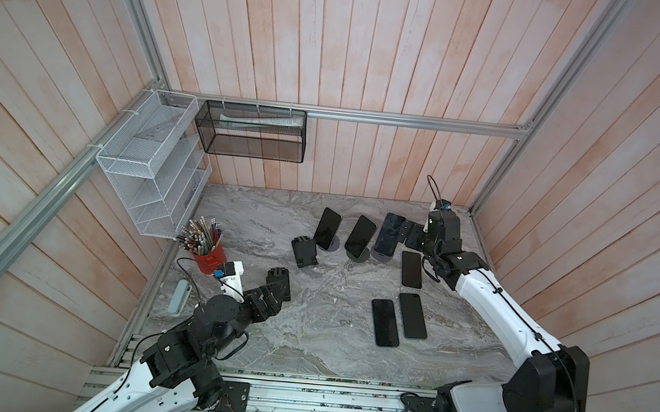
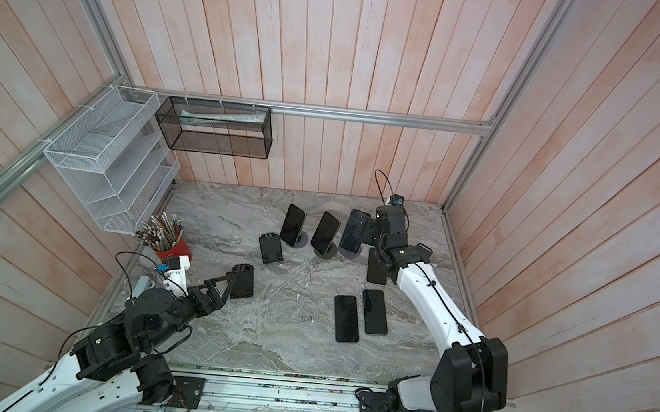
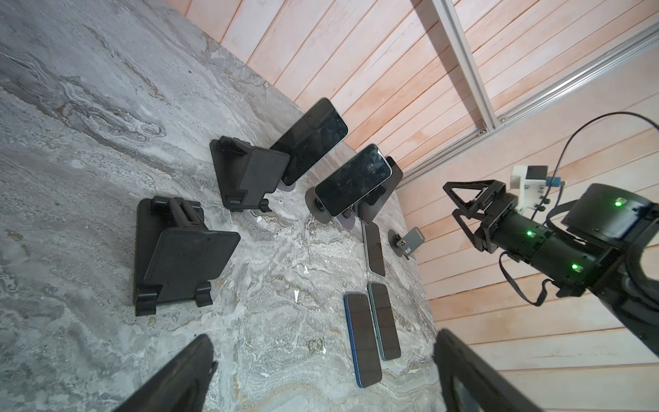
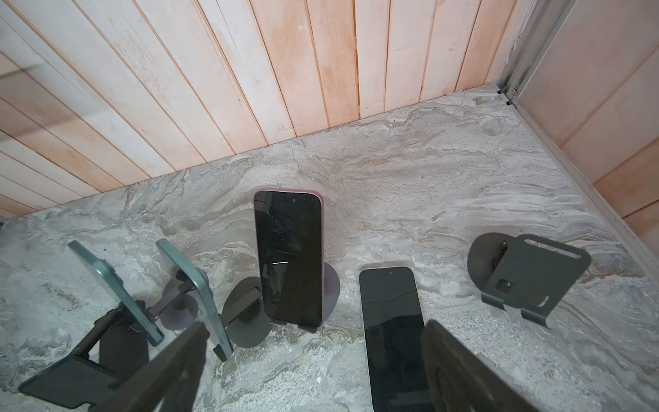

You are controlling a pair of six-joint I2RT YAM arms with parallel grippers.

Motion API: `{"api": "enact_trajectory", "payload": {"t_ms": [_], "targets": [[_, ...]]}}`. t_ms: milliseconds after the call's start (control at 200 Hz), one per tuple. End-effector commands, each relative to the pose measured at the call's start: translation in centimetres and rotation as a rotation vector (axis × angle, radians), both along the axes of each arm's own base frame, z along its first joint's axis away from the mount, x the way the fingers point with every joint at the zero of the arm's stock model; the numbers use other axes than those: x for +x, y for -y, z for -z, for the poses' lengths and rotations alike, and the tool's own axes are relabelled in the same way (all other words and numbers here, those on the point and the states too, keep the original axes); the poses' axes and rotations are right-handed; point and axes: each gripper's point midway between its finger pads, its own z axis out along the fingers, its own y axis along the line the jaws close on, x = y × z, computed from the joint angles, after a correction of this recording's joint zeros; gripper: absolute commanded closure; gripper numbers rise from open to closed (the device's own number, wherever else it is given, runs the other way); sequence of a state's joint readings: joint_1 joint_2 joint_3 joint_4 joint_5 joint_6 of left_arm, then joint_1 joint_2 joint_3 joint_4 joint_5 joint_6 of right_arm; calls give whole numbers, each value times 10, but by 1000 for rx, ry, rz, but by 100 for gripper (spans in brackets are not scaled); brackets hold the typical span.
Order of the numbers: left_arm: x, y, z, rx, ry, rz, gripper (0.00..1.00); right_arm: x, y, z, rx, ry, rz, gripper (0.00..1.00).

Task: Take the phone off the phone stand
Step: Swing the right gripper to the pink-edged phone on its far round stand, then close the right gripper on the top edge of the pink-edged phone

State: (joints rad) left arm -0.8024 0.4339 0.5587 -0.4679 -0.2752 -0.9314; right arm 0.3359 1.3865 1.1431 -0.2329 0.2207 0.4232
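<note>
Right wrist view: the pink-edged phone (image 4: 289,257) leans upright on its purple phone stand (image 4: 332,296) on the marble table (image 4: 428,171). The right gripper (image 1: 408,234) is still well short of that phone, jaws spread wide, gripping nothing. The left gripper (image 2: 225,288), well apart from the pink-edged phone, is likewise released and empty. Another phone (image 4: 392,331) lies flat just beside the pink-edged phone.

I'm standing in a robotics lab cell, not a lived-in room. The plank walls (image 1: 377,53) are panels set in a bare aluminium frame (image 1: 412,121). A left arm (image 1: 133,395) and a right arm (image 1: 492,312) are mounted on a slotted rail (image 1: 320,398) at the marble-patterned bench (image 1: 306,338). A white mesh rack (image 1: 145,162) is zip-tied to the frame.
</note>
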Motion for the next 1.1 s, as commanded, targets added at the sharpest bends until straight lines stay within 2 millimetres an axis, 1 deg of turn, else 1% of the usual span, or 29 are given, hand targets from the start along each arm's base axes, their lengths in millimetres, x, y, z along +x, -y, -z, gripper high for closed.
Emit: {"api": "enact_trajectory", "payload": {"t_ms": [0, 75, 155, 270, 350, 475, 520, 630, 830, 955, 1095], "targets": [[-6, 4, 4, -9, -50, 32, 2, -2, -9, 5, 42, -4, -30, 5], [-8, 4, 10, -8, -68, 31, 2, -2, -10, 7, 38, -13, -34, 5], [-9, 4, 15, -26, -74, 33, 2, 3, -13, 6, 33, -16, -47, 5], [-11, 8, 28, -64, -105, 39, 2, 19, -23, 13, 25, -46, -72, 2], [-13, 8, 32, -66, -121, 42, 2, 32, -29, 19, 12, -64, -85, 2], [-13, 7, 31, -79, -137, 29, 2, 49, -31, 17, 0, -58, -70, 2], [-13, 10, 32, -98, -142, 34, 2, 55, -32, 17, -4, -57, -65, 2], [-10, 18, 35, -129, -145, 51, 2, 71, -27, 20, -46, -86, -16, 2], [-5, 27, 32, -104, -157, 70, 2, 92, -29, 20, -89, -90, -5, 2], [-5, 26, 31, -90, -159, 65, 2, 102, -32, 26, -116, -106, -19, 2], [-5, 22, 24, -101, -135, 55, 2, 113, -39, 31, -135, -131, -46, 2]]}}
